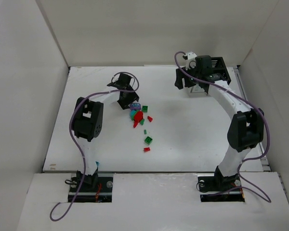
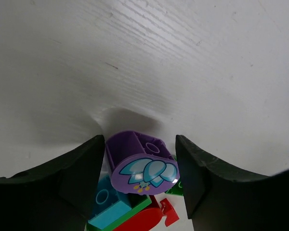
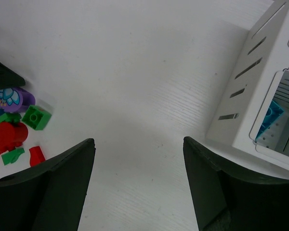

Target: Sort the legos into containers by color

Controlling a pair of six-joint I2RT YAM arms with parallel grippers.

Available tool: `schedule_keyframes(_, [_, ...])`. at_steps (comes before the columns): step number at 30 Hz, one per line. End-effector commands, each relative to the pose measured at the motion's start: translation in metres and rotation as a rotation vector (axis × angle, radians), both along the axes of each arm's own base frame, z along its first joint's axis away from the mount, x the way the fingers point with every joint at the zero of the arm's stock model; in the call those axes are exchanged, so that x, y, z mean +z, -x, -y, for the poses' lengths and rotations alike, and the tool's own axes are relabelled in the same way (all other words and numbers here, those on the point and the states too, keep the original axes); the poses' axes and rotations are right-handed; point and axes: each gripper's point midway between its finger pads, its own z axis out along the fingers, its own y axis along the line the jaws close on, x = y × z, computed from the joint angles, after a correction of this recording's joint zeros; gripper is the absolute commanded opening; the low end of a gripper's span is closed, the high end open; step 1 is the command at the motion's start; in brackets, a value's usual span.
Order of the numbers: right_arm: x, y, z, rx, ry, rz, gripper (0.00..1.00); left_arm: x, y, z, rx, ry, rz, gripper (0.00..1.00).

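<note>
Purple first: round purple piece (image 2: 142,166), hollow-backed with moulded tube sockets, glossy, its lilac face printed with a pale blue lotus. Lies tilted on top of the heap of legos (image 1: 138,115) left of table centre. Bracketed by the matte black fingers of the left gripper (image 2: 139,144) — jaws spread, left pad against the piece's wall, a sliver of gap at the right pad, so no firm pinch visible.

Under it: teal brick (image 2: 108,204), one round stud showing; thin green plate (image 2: 130,211); smooth red piece (image 2: 149,219) with a notched end. More strays trail toward the near edge in the top view, a square green brick (image 1: 148,140) and a small red brick (image 1: 146,149) just beside it.

Table (image 2: 183,57) white, fine wood grain, faint scuffs.

Right gripper (image 3: 137,159) near the far right corner, beside the white bin (image 3: 250,91) — jaws wide apart over bare board. Bin wall flat white plastic, cut with narrow slats, corners rounded. Through its open top, a teal block (image 3: 272,115) resting on a perforated floor. Black bin not separable from the arm in the top view.
</note>
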Motion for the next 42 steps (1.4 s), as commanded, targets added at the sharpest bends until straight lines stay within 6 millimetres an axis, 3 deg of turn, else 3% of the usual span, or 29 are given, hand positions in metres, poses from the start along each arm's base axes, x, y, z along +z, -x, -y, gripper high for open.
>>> schedule_keyframes(1, [0.019,-0.007,0.003,-0.016,-0.025,0.054,0.79,0.003,0.001,0.001,0.025,-0.014,-0.015,0.55])
schedule_keyframes(7, [0.015,-0.007,0.009,-0.039,-0.023,0.043,0.79,0.003,0.002,0.005,0.021,-0.051,-0.025,0.46])
schedule_keyframes(10, [0.014,-0.008,0.011,-0.047,-0.018,0.044,0.79,0.018,-0.003,0.015,-0.004,-0.098,0.020,0.60])
schedule_keyframes(12, [0.019,-0.007,0.011,-0.047,-0.020,0.053,0.79,0.021,-0.006,0.019,-0.067,-0.167,0.059,0.78])
schedule_keyframes(15, [0.014,-0.006,0.013,-0.055,-0.013,0.044,0.79,0.027,-0.007,0.012,-0.106,-0.243,0.084,0.90])
schedule_keyframes(19, [0.014,-0.004,0.014,-0.050,-0.006,0.047,0.79,0.043,-0.009,0.013,-0.238,-0.278,0.154,0.92])
schedule_keyframes(23, [0.014,-0.004,0.014,-0.050,-0.006,0.047,0.79,0.045,-0.006,0.012,-0.346,-0.307,0.195,0.93])
schedule_keyframes(28, [0.014,-0.004,0.014,-0.050,-0.006,0.047,0.79,0.038,-0.002,0.000,-0.362,-0.375,0.159,0.90])
schedule_keyframes(32, [0.014,-0.004,0.014,-0.050,-0.006,0.047,0.79,0.031,0.006,0.018,-0.426,-0.368,0.160,0.88])
schedule_keyframes(36, [0.008,-0.003,0.014,-0.050,-0.001,0.029,0.79,0.035,0.006,0.018,-0.424,-0.366,0.169,0.88])
schedule_keyframes(42, [0.008,-0.003,0.014,-0.050,-0.001,0.029,0.79,0.021,0.016,0.021,-0.438,-0.363,0.121,0.83])
